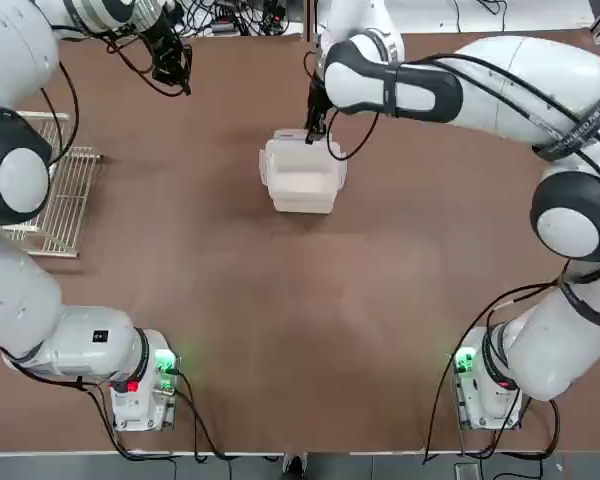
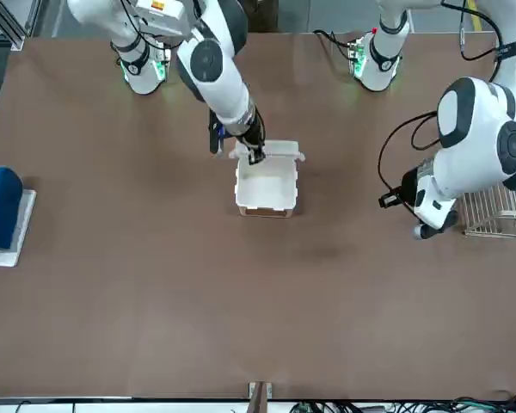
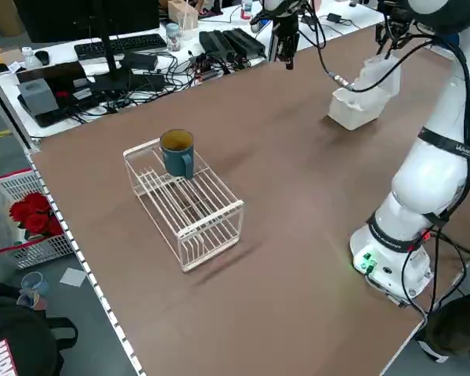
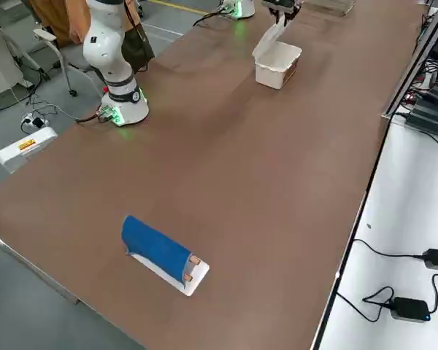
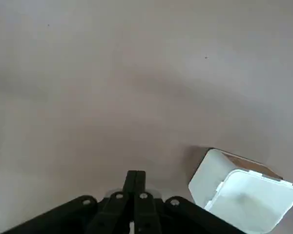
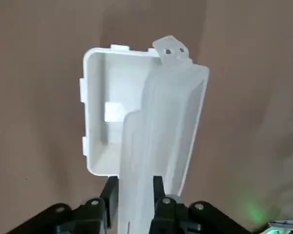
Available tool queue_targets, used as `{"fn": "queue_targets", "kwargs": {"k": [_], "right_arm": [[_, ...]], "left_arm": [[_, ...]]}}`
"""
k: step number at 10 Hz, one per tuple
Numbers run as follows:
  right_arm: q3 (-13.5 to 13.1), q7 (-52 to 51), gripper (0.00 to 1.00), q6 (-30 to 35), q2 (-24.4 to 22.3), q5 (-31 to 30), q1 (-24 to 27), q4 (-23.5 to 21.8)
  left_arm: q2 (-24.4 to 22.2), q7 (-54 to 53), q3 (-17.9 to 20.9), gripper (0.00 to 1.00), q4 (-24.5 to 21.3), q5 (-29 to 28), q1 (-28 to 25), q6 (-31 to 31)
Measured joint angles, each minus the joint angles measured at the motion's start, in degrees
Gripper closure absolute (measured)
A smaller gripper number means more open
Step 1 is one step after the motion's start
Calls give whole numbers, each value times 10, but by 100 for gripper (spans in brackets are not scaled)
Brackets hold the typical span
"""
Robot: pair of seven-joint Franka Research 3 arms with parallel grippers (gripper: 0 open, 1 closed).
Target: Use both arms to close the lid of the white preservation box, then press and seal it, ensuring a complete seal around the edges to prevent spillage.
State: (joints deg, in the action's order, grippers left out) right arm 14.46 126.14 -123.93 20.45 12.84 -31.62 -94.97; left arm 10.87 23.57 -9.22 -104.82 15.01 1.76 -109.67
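Lid (image 6: pixel 156 131) translucent, ribbed, half-raised, pinched by right hand (image 6: pixel 132 195)

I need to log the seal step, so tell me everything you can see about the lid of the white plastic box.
The flat, translucent white plastic lid is rectangular with rounded corners, a raised rim and a small clip tab at its free end. It is not closed: it stands raised above the open, apparently empty white translucent preservation box, attached along one side. The right gripper pinches its edge between both fingers. The left gripper is well away, touching nothing.
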Motion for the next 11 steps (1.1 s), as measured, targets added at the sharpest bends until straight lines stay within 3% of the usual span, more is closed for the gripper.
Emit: {"fn": "queue_targets", "kwargs": {"k": [4,7,8,11], "right_arm": [[-20,-30,63,0,27,0,4,33],[-18,-42,74,-9,51,-5,-6,33],[-18,-42,93,-25,69,-6,-13,33],[-18,-43,95,-69,112,-9,-26,34]], "left_arm": [[2,45,-26,99,-8,1,1,1],[2,109,-60,99,-36,2,2,-13],[2,134,-79,99,-58,2,3,-39],[2,153,-112,99,-137,34,3,-160]]}}
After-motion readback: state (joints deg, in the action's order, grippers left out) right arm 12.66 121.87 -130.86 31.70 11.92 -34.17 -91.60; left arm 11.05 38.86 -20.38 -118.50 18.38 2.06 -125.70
